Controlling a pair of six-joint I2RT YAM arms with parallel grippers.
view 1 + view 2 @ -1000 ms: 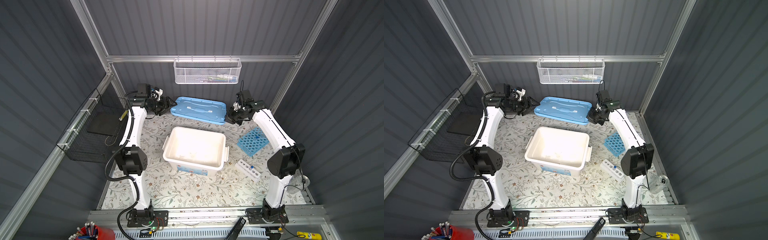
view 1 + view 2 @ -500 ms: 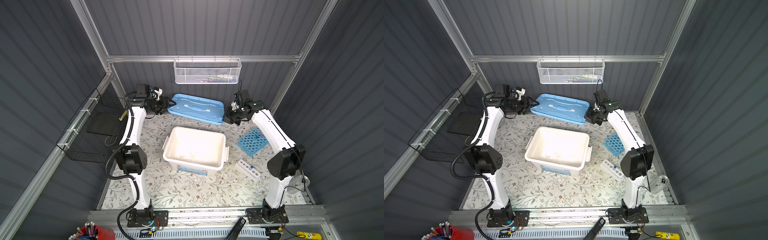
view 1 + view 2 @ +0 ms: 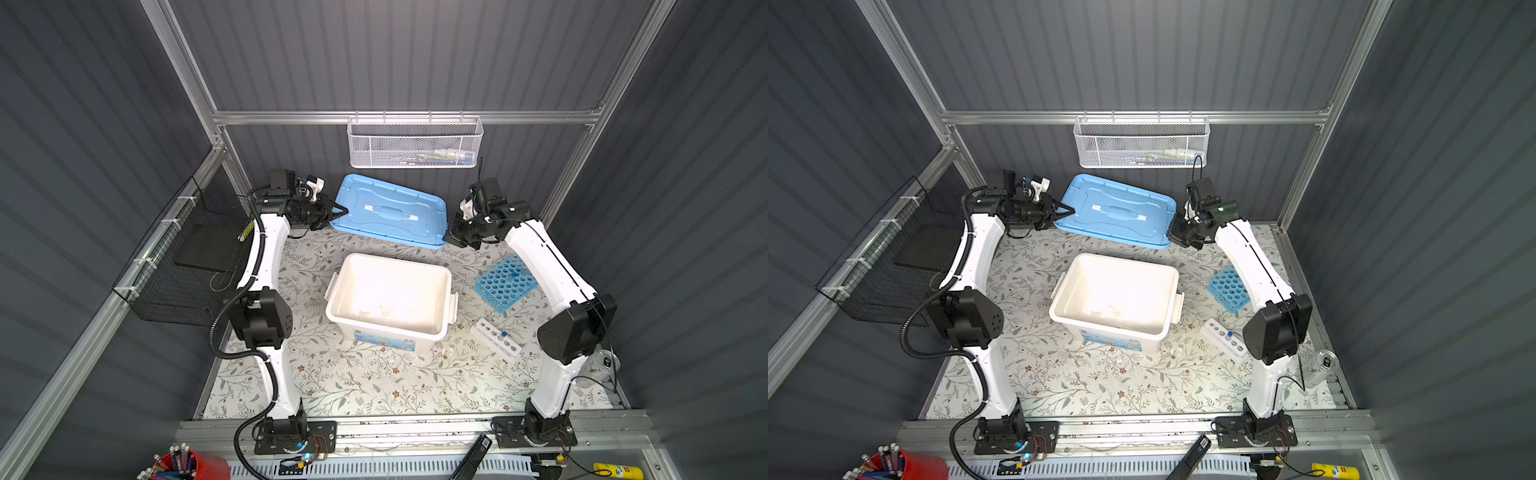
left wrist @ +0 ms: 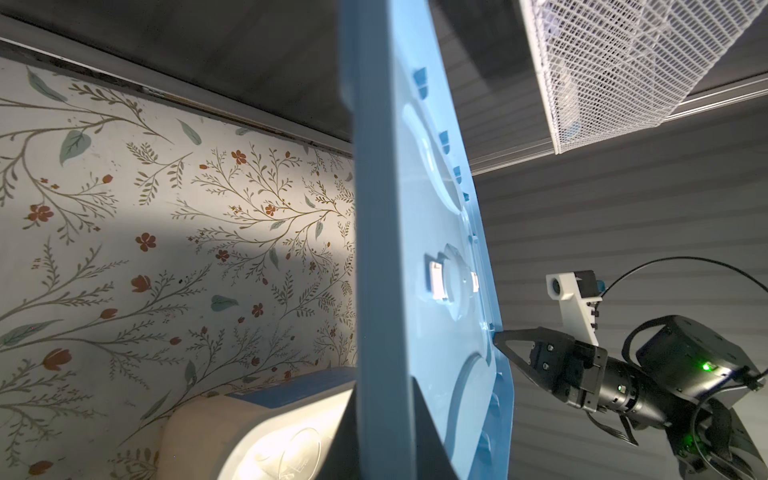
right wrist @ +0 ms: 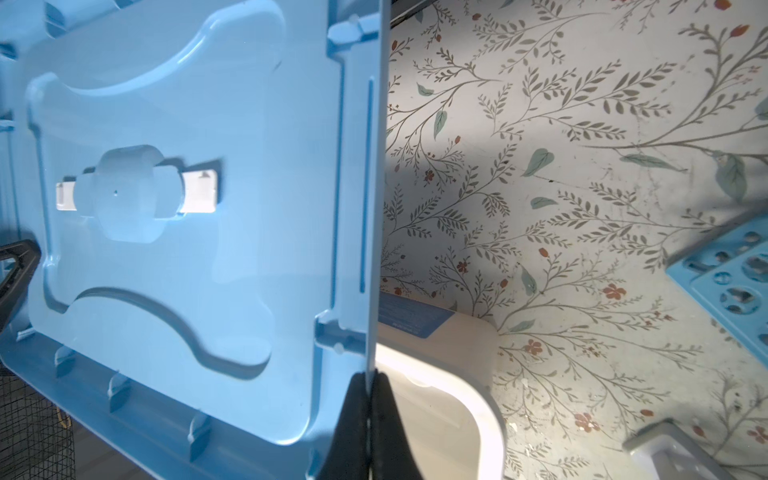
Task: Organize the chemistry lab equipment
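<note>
The light-blue lid (image 3: 388,212) (image 3: 1117,212) hangs tilted above the table, behind the open white bin (image 3: 399,261). My left gripper (image 3: 338,212) (image 4: 386,415) is shut on the lid's left edge. My right gripper (image 3: 449,237) (image 5: 368,374) is shut on its right edge. Clear glassware (image 3: 386,309) lies in the bin, and a glass dish (image 4: 299,453) shows in the left wrist view. The blue many-holed rack (image 3: 505,286) (image 3: 1227,289) lies right of the bin. Nearer the front is the white one-row rack (image 3: 494,336) with a blue-capped tube (image 3: 503,334).
A white mesh basket (image 3: 415,145) hangs on the back wall above the lid. A black wire basket (image 3: 183,266) hangs on the left wall. A can (image 3: 1323,365) stands at the right front edge, and a red cup of pens (image 3: 187,467) at the front left.
My left gripper's jaws have shut on the lid's left edge. The lid has risen further at the back and shifted slightly left, held at both ends.
</note>
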